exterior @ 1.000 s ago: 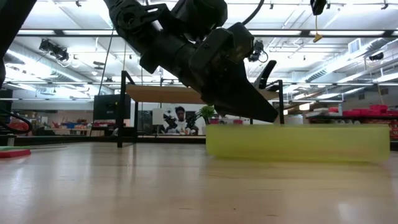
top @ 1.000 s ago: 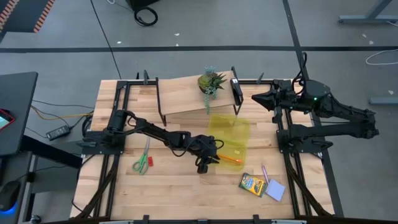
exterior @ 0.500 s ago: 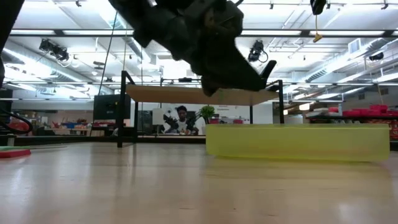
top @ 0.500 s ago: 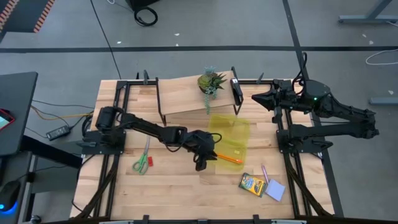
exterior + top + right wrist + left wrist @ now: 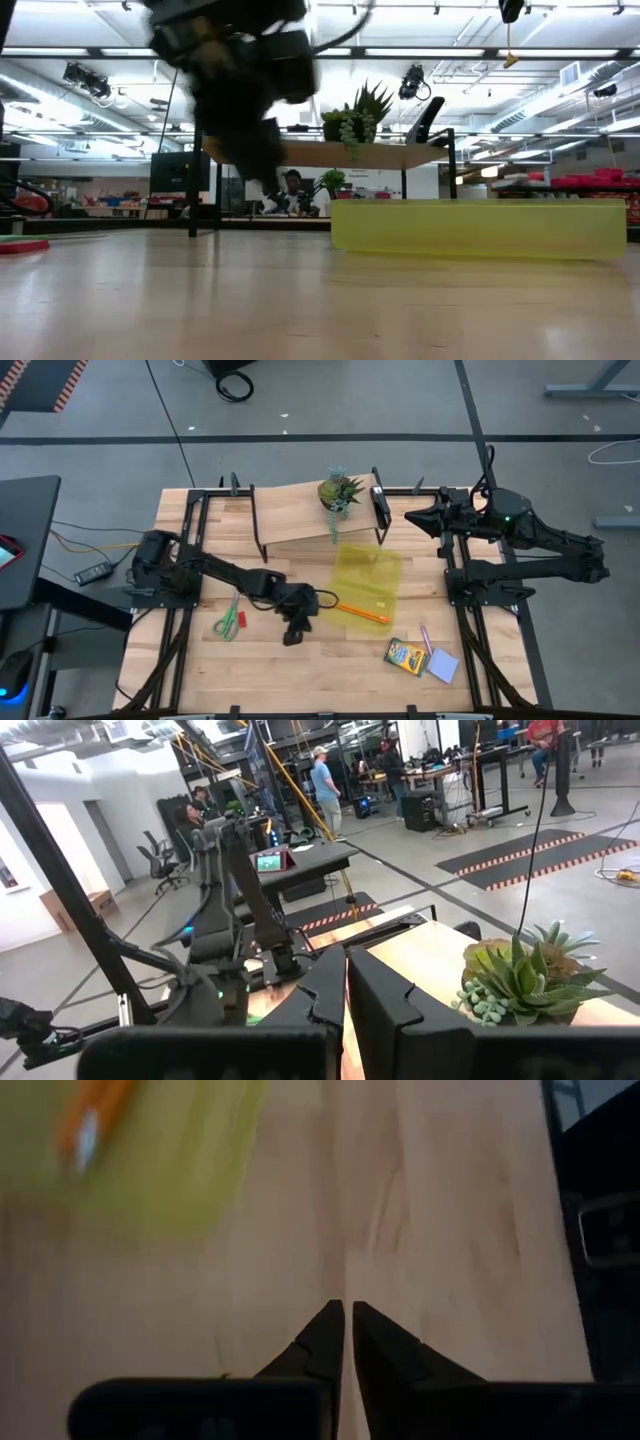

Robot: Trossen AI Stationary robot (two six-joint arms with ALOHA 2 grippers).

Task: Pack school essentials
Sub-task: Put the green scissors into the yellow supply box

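Observation:
My left gripper [image 5: 293, 632] is shut and empty over bare table, left of the translucent yellow pouch [image 5: 370, 585]; its closed fingertips show in the left wrist view [image 5: 347, 1312]. An orange pencil [image 5: 362, 613] lies across the pouch's near end; it also shows in the left wrist view [image 5: 95, 1120]. Green-handled scissors [image 5: 230, 620] lie flat at the left. The crayon box [image 5: 405, 655], thin pink pen [image 5: 427, 638] and pale blue notepad [image 5: 443, 665] lie flat at the near right. My right gripper [image 5: 410, 515] waits, shut, at the far right.
A potted spiky plant [image 5: 340, 490] stands on a raised wooden shelf [image 5: 300, 515] at the table's far side. In the low view the pouch [image 5: 480, 230] stands as a low yellow wall at the right. People show in the room behind.
My left gripper has drawn back from the pencil's end at the pouch, toward the table's left edge and a little toward the near edge. The pencil stays lying on the pouch.

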